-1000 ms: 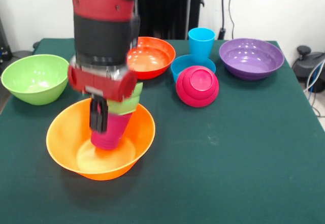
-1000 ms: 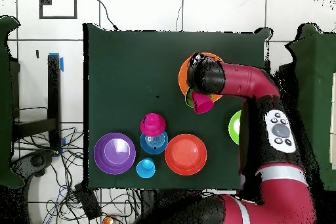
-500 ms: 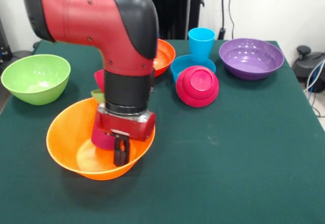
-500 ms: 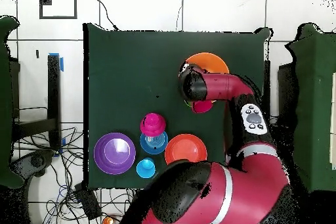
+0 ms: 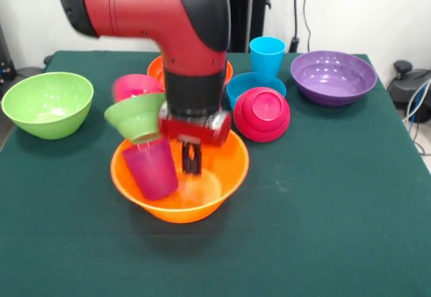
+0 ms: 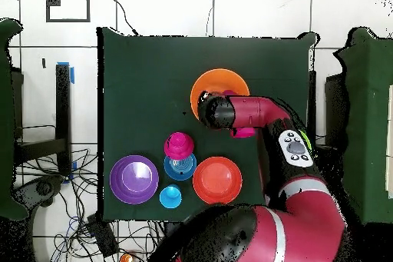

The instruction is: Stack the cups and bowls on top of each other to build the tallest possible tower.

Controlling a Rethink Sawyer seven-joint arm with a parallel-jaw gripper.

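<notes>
The large orange bowl (image 5: 222, 169) sits on the table at front centre and also shows in the overhead view (image 6: 219, 86). Inside it, at its left side, a purple-magenta cup (image 5: 151, 169) leans left. The cup carries a small lime green bowl (image 5: 135, 116) with a blurred red-pink piece (image 5: 133, 85) on top. My gripper (image 5: 191, 159) points down inside the orange bowl, just right of the cup. Its fingers are together and hold nothing that I can see. In the overhead view the gripper (image 6: 207, 111) is over the bowl's near rim.
A large lime green bowl (image 5: 47, 103) stands at the left. A red-orange bowl (image 5: 156, 64) is mostly hidden behind my arm. A sky blue cup (image 5: 267, 54), a small blue bowl (image 5: 241, 85) with an overturned pink-red bowl (image 5: 261, 114), and a purple bowl (image 5: 333, 76) stand at the back right.
The orange bowl with its pile has slid right in the front view, with the gripper moving along inside it. The pile now leans further left.
</notes>
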